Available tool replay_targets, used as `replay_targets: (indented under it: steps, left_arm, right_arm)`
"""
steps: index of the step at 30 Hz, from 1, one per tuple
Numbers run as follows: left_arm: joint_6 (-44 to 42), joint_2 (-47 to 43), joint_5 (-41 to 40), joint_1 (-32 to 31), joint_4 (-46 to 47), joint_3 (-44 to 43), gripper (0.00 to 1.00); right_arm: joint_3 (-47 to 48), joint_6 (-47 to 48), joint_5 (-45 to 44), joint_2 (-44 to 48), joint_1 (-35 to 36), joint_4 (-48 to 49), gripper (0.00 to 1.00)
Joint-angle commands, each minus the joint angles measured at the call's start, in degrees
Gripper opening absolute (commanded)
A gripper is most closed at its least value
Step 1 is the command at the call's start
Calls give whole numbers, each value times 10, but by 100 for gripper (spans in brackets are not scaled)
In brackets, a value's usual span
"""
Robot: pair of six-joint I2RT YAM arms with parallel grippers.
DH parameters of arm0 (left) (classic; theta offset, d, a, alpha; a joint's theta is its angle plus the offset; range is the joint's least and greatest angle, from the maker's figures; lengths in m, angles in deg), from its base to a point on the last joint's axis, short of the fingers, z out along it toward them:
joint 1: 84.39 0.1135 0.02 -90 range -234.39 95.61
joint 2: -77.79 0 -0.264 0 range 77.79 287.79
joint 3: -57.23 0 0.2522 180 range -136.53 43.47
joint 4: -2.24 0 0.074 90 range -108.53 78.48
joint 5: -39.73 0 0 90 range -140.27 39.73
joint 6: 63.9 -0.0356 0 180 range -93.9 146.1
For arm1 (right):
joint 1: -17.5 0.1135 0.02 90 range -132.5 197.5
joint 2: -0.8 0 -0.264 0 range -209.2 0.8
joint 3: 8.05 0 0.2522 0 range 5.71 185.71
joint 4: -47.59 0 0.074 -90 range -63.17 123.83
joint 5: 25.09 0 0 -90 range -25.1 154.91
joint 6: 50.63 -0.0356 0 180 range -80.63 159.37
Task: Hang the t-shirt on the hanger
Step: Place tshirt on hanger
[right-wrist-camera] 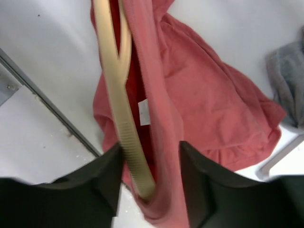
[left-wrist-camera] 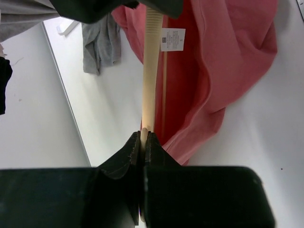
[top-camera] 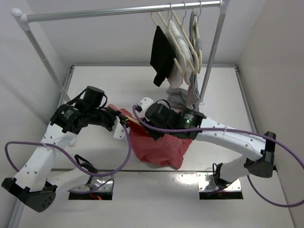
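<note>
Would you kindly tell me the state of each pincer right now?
Left pincer: shut on the hanger.
Right pincer: straddling hanger and t-shirt; grip cannot be told.

Left gripper [left-wrist-camera: 142,136] clamped shut — right gripper [right-wrist-camera: 149,148] with jaws apart.

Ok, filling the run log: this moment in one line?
left gripper: shut on hanger | right gripper: astride hanger and t-shirt | t-shirt: draped on hanger

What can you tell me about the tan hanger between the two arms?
The hanger is light tan and wooden-looking, with a ribbed stretch on its arm. It lies against the red t-shirt, by its neck label. The left tool is shut on one end. The right tool straddles the hanger and some shirt cloth, grip unclear.
</note>
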Motion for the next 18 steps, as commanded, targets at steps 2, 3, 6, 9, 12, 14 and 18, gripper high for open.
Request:
replay_targets:
  steps: [2,3,6,9,12,14,18]
  left_arm:
    - [-13,-4,25,-5,14,-23,0]
    - [-13,-4,20,-5,14,-18,0]
    - [-19,-4,15,-10,20,-2,0]
    - [-19,-4,9,-10,20,-2,0]
    - [-19,-4,9,-16,25,4,0]
    - [-19,-4,9,-16,30,4,0]
    - [-19,1,9,-16,30,4,0]
  right_arm:
    - [-7,18,-6,0,-3,38,45]
    - [-7,18,0,6,-3,38,49]
    - [9,-4,-6,24,-3,12,88]
    - [11,-23,12,70,-3,-3,96]
    - [-6,-37,40,116,-3,-27,97]
    - [-25,-44,54,129,-3,-49,97]
    - [-43,-57,72,116,3,-108,82]
